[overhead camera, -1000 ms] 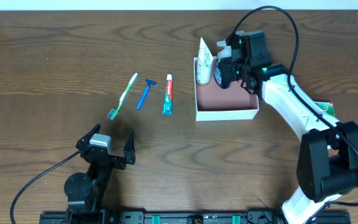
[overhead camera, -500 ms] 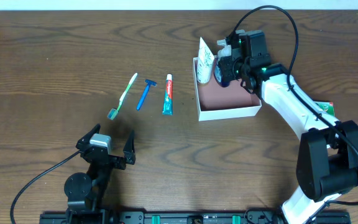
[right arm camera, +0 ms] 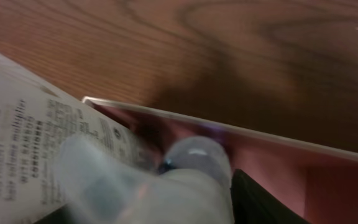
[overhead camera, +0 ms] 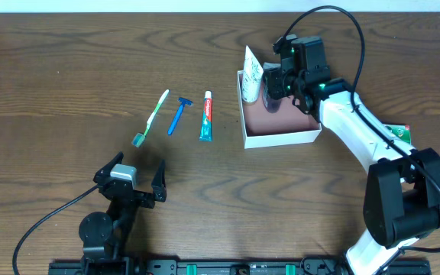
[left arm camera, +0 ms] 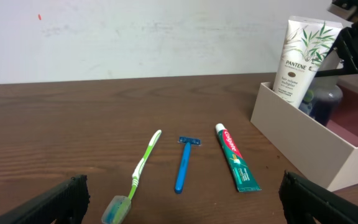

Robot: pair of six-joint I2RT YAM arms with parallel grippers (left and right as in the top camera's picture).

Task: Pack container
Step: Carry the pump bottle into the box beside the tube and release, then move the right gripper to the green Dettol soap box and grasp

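Three loose items, toothbrush (overhead camera: 151,116), razor (overhead camera: 178,114) and toothpaste (overhead camera: 206,116), lie ahead of my left gripper (overhead camera: 137,166), jaws wide, empty. Under my right gripper (overhead camera: 277,82) sits the container (overhead camera: 281,138); jaws flank a bottle (overhead camera: 272,92) beside the tube (overhead camera: 252,72), grip unclear. Risk: bottle topples, knocking tube out.

The left arm (overhead camera: 104,223) sits folded up low at the near side. The left gripper (overhead camera: 136,169) points ahead. Its two black fingers (left arm camera: 61,200) are spread wide apart and hold nothing. The right arm (overhead camera: 357,130) reaches far out and leans in toward the middle. Its wrist (overhead camera: 312,65) bends over, so the right gripper (overhead camera: 275,82) points down. Its fingers are about half open.
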